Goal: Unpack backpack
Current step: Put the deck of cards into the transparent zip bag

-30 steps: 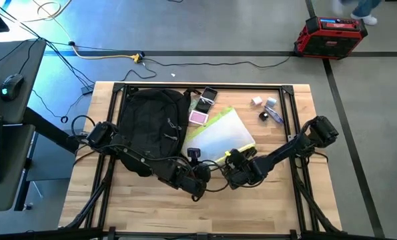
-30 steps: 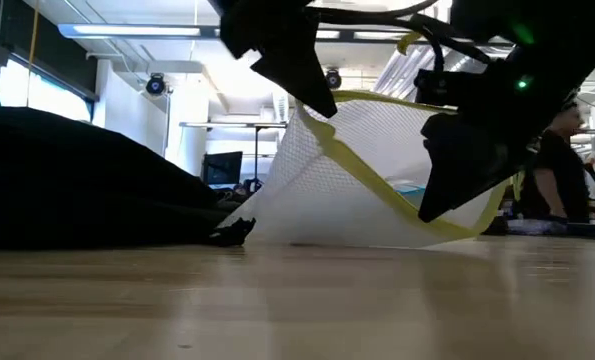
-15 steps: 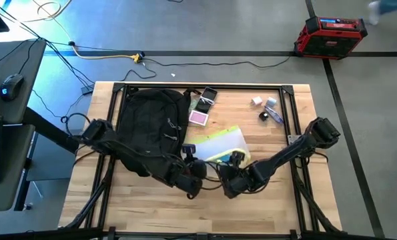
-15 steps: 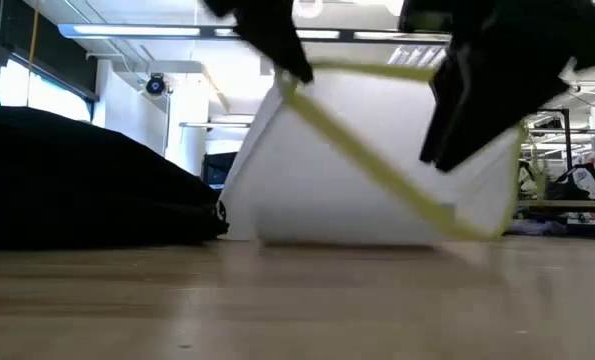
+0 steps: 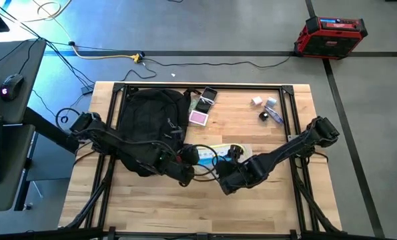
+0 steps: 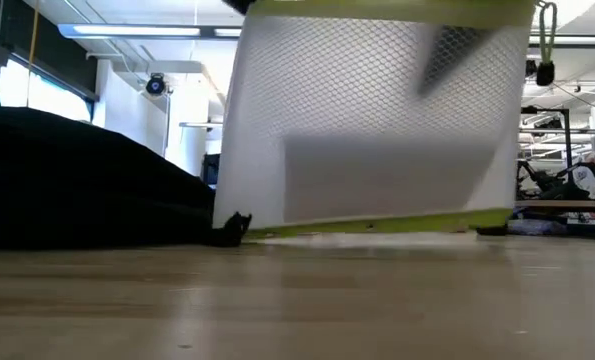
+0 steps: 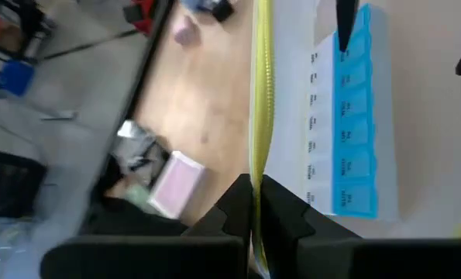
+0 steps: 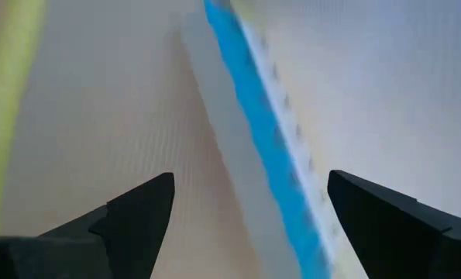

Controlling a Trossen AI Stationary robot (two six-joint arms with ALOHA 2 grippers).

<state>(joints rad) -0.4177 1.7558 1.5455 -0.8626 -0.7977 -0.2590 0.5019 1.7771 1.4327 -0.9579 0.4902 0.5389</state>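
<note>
Backpack lies flat on the left half of the wooden table, black fabric, rounded and slumped, straps at its right side; in the low view it is a low dark mound at the left. Just beside its right side stands a mesh pouch, white netting with a yellow-green zipper band along the edges, held up on edge so its lower border nearly meets the table. Inside the pouch, seen through the mesh: a long pill organiser, translucent blue strip beside a pale strip, divided into small lettered cells; contents of the cells cannot be told. Left hand is pinched together on the pouch's yellow zipper edge, close to the backpack's lower right corner. Right hand sits just right of the left hand, behind the pouch, fingers spread wide with the mesh and the blue strip between them; whether they press on the pouch cannot be told. Beyond the backpack's upper right, loose on the table: a small pink box and a crumpled packet; farther right, a few small white and dark items, too small to name. On the floor past the table, a red and black case and a yellow cable.
</note>
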